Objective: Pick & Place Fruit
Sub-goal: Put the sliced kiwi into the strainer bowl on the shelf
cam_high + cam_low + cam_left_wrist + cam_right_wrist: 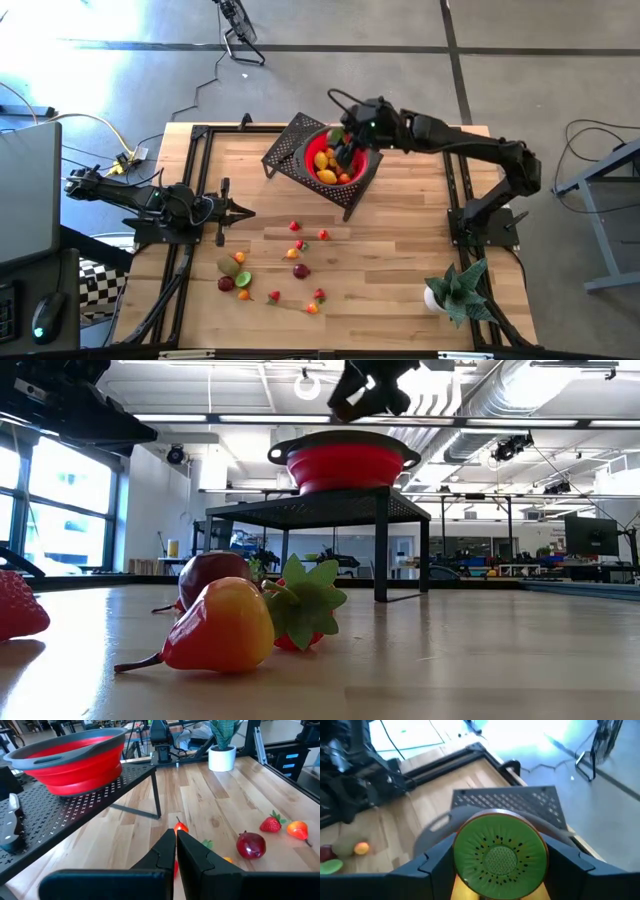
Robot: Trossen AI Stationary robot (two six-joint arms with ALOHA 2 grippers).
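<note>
Our right hand (497,870) is clamped on a kiwi half (500,851), cut green face toward the wrist camera, one dark finger on each side of it. In the high view that hand (347,147) hangs over the red bowl (322,143), which sits on a black perforated stand (288,148) at about 12 o'clock on the worktop (400,250). The bowl already holds a pile of yellow, orange and red fruit. In the low view the hand (368,388) is above the bowl's rim (343,452), apart from it. We judge this to be the drop: to do it well we would keep the kiwi over the bowl's middle, come low enough that it cannot bounce off the pile, then open fully and lift straight up so the fingers do not nudge the rim or shift the light bowl on its stand. Further out, the loose fruit (297,270) we still have to move lies scattered toward 7 o'clock from the bowl, among it a strawberry (270,824) and a dark red piece (250,844). Our left hand (240,212) waits at 9 o'clock, well above the worktop, fingers pressed together on nothing. A potted plant (455,290) stands at 4 o'clock.
</note>
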